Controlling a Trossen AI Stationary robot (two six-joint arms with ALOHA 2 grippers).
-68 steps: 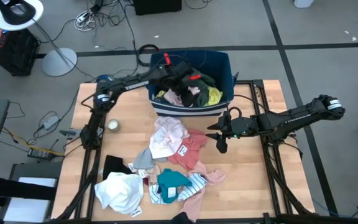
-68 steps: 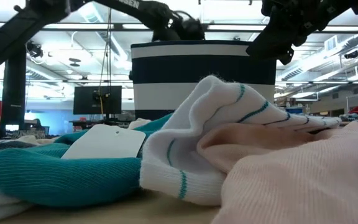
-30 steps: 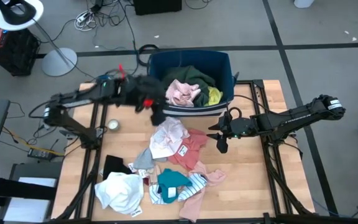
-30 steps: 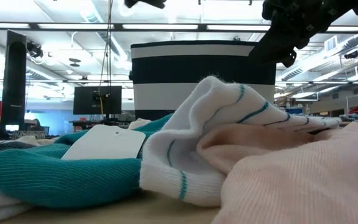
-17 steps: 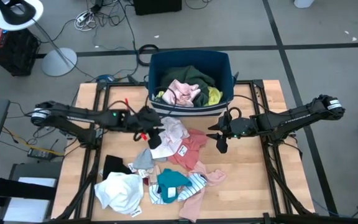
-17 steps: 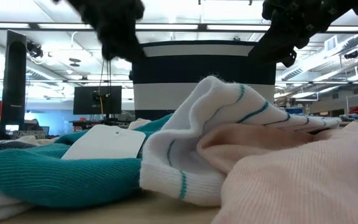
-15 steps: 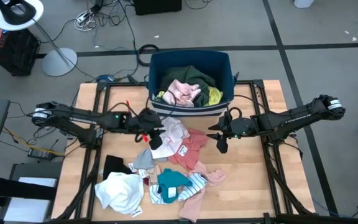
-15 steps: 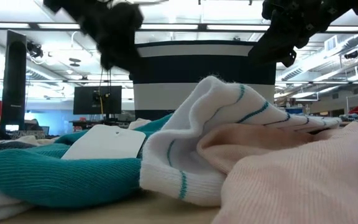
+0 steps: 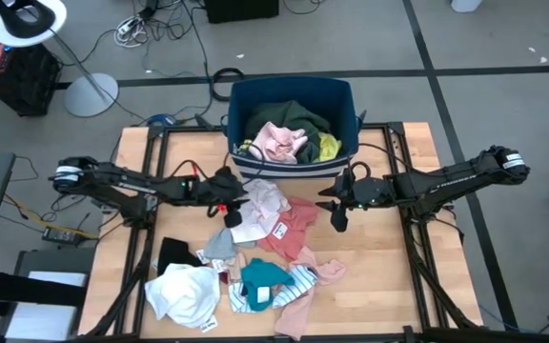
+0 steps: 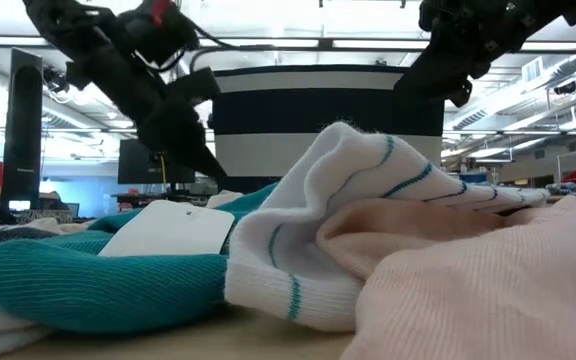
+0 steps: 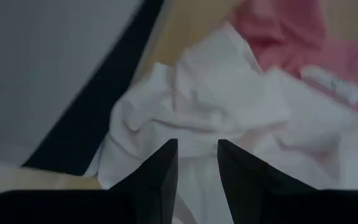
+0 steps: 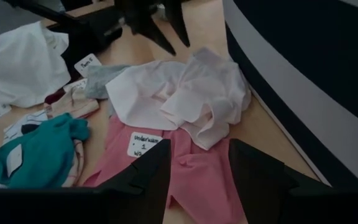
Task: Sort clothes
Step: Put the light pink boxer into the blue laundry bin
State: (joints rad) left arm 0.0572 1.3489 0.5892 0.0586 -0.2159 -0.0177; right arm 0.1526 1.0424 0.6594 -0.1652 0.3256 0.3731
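The clothes lie in a loose heap on the wooden table. A pale pink-white garment (image 9: 260, 208) is nearest the bin, with a pink one (image 9: 296, 229), a grey one (image 9: 219, 244), a teal one (image 9: 264, 275) and a white one (image 9: 183, 292) around it. My left gripper (image 9: 233, 217) is open, slanting down over the pale garment's left edge (image 11: 191, 124); whether its tips touch the cloth I cannot tell. My right gripper (image 9: 336, 221) hangs open above the table, right of the pink garment (image 12: 191, 174).
The dark blue bin (image 9: 351, 107) stands at the table's far edge and holds pink (image 9: 276, 141), dark green (image 9: 299, 116) and yellow (image 9: 329, 146) garments. A black garment (image 9: 173, 254) and a striped one (image 9: 298, 282) lie toward the near edge. A small round object (image 9: 172, 191) sits at the left.
My left gripper has come down from over the bin and toward the table's near edge, and now sits low over the pale pink-white garment's left edge. The clothes on the table lie as before.
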